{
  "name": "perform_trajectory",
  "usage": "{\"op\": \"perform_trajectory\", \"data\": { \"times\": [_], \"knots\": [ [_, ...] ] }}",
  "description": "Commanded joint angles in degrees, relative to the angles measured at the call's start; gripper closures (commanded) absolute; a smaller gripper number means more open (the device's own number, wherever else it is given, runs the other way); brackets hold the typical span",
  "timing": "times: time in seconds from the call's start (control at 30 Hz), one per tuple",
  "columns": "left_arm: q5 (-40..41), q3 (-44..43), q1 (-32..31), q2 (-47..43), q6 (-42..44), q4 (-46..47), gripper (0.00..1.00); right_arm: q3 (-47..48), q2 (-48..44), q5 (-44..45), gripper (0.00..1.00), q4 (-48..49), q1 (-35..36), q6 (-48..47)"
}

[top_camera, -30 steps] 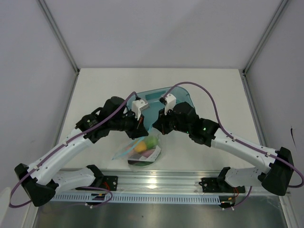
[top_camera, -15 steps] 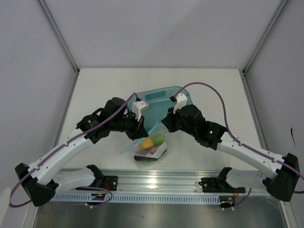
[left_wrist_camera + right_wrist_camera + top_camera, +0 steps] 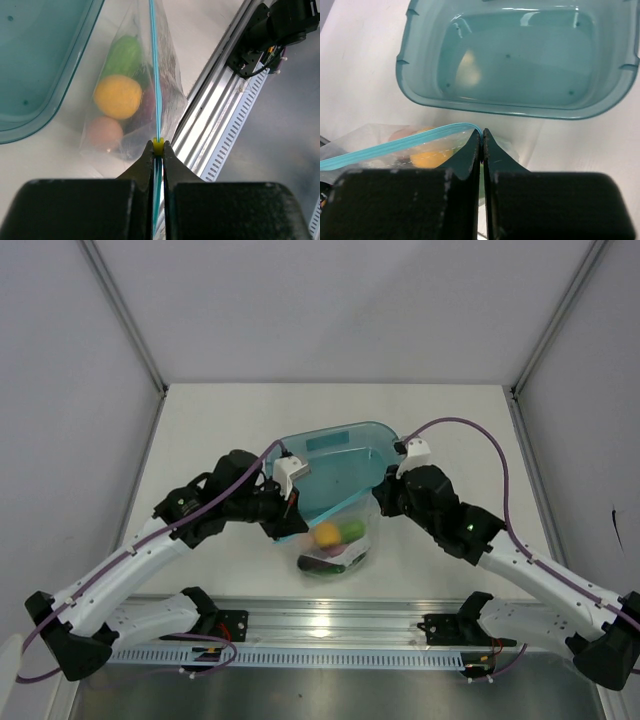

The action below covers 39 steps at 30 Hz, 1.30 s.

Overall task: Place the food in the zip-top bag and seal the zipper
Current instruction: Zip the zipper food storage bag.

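Your left pincer (image 3: pixel 158 147) is clenched on one end of the zipper (image 3: pixel 155 75), and your right pincer (image 3: pixel 481 137) is pinched just as tightly on the other end, where the teal strip stops at its fingertips. A second ago the two pincers sat close together over a slack mouth. Since then the right arm has swung out to its own side, so the strip now runs straight and taut between them. The zip-top bag (image 3: pixel 338 543) hangs below that line, just in front of the tray (image 3: pixel 340 462) and near the table's front rail. It holds the orange-yellow ball (image 3: pixel 118 96), the pink ball (image 3: pixel 104 134), the bright green chunk (image 3: pixel 125 52) and something dark behind them. That spread looks like a sealing pass run the length of the mouth, so the task seems close to done. You cannot confirm from these views that the tracks have locked. A pale patch (image 3: pixel 467 67) in the tray may be glare or a leftover piece.
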State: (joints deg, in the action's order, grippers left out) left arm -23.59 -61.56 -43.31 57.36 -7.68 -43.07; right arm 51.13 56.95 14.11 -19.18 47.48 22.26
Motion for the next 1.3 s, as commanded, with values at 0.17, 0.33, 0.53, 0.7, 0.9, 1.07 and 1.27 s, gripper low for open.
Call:
{"op": "perform_trajectory", "data": {
  "times": [0.17,0.33,0.53,0.7,0.9,1.07,1.27],
  "knots": [
    [0.74,1.00,-0.37,-3.40,-1.11,-4.39,0.99,-1.92,-4.04,10.50,1.00,-5.25,-3.19,0.85],
    [1.71,1.62,-0.28,-4.72,-1.02,-4.83,0.99,-2.27,-6.14,12.52,1.00,-7.62,-3.98,1.47],
    [2.50,1.79,-0.11,-5.86,-1.98,-4.66,0.99,-3.23,-7.90,14.28,1.00,-10.08,-4.42,2.43],
    [2.41,2.32,-0.11,-5.77,-2.69,-3.25,0.99,-3.59,-9.14,12.27,1.00,-10.00,-4.51,3.31],
    [0.84,2.76,-0.20,-5.16,-4.36,0.00,0.94,-3.94,-8.52,8.49,1.00,-8.07,-4.42,3.05],
    [3.11,2.15,-0.11,-5.33,-5.58,1.23,0.89,-3.85,-7.73,1.03,1.00,-3.25,-3.37,-0.02],
    [7.68,3.55,-0.11,-10.76,-5.85,3.07,0.42,-1.22,-4.31,-5.67,1.00,0.37,-1.17,-2.84]
  ]
}}
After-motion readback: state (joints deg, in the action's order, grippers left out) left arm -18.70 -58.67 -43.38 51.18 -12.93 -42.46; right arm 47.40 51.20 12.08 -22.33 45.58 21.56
